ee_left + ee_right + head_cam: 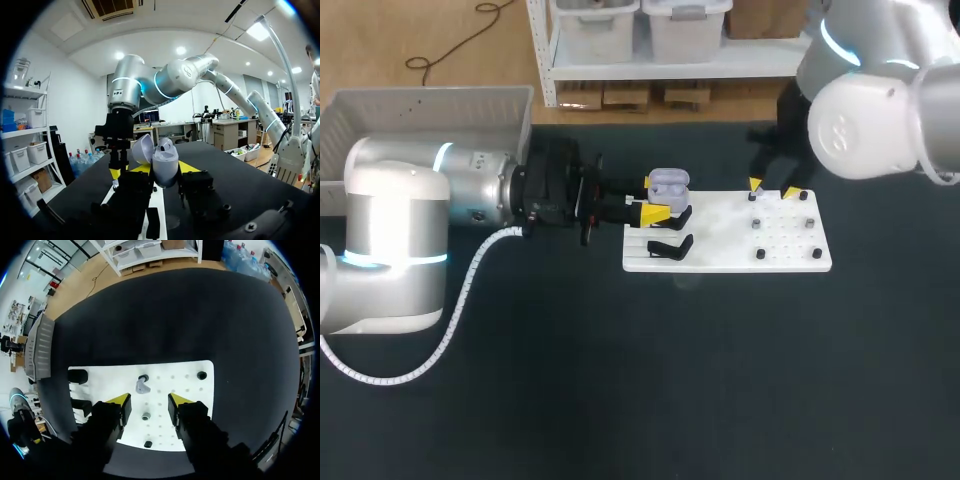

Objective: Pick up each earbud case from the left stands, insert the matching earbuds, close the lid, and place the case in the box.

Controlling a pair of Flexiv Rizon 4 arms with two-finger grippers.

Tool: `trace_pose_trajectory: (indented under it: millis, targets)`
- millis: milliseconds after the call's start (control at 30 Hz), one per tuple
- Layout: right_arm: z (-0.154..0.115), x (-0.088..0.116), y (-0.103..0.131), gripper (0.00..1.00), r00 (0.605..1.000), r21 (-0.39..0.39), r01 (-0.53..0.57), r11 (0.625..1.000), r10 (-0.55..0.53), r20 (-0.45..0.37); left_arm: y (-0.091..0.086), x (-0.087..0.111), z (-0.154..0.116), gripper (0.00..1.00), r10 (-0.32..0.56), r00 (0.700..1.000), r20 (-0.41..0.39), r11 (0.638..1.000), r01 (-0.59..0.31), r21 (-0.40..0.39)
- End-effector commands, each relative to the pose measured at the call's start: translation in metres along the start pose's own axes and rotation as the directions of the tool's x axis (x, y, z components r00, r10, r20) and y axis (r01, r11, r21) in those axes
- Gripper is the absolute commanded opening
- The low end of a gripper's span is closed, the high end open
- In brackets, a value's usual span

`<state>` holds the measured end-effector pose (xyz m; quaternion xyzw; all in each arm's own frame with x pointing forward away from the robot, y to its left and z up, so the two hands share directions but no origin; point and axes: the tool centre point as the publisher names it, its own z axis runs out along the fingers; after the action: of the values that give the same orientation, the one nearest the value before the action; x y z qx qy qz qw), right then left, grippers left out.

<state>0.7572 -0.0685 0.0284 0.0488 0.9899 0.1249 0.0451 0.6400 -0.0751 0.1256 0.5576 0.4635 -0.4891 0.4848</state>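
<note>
The left tool (164, 169) clasps the open-lidded earbud case (165, 159) above the white board (720, 228). The right wrist view reveals a grey earbud (143, 386) on it, just ahead of the spread right tool (146, 403).

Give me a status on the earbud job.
Done: no case shows in the visible part of the box. In hand: the left pincer is shut on the lavender case, lid open, by the black stands. The right pincer hangs open over a lavender earbud on the white board. Left: insert the earbuds, close the lid, box the case.
</note>
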Motion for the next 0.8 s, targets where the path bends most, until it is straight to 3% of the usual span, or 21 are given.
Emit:
trace_pose_trajectory:
  millis: [33, 600, 800]
  targets:
    - [0.003, -0.007, 0.005, 0.48, 0.999, 0.011, 0.017, 1.000, -0.016, -0.042, -0.001, 0.000, 0.000, 0.00, 0.002, 1.000, 0.000, 1.000, -0.002, -0.005]
    - [0.011, -0.012, 0.006, 0.45, 0.999, 0.037, 0.020, 0.999, -0.019, -0.039, -0.001, 0.000, 0.000, 0.00, 0.002, 1.000, 0.000, 1.000, -0.002, -0.005]
    - [0.013, -0.012, 0.007, 0.38, 0.999, 0.040, 0.023, 0.999, -0.022, -0.040, -0.001, 0.000, 0.000, 0.00, 0.002, 1.000, 0.000, 1.000, -0.002, -0.005]
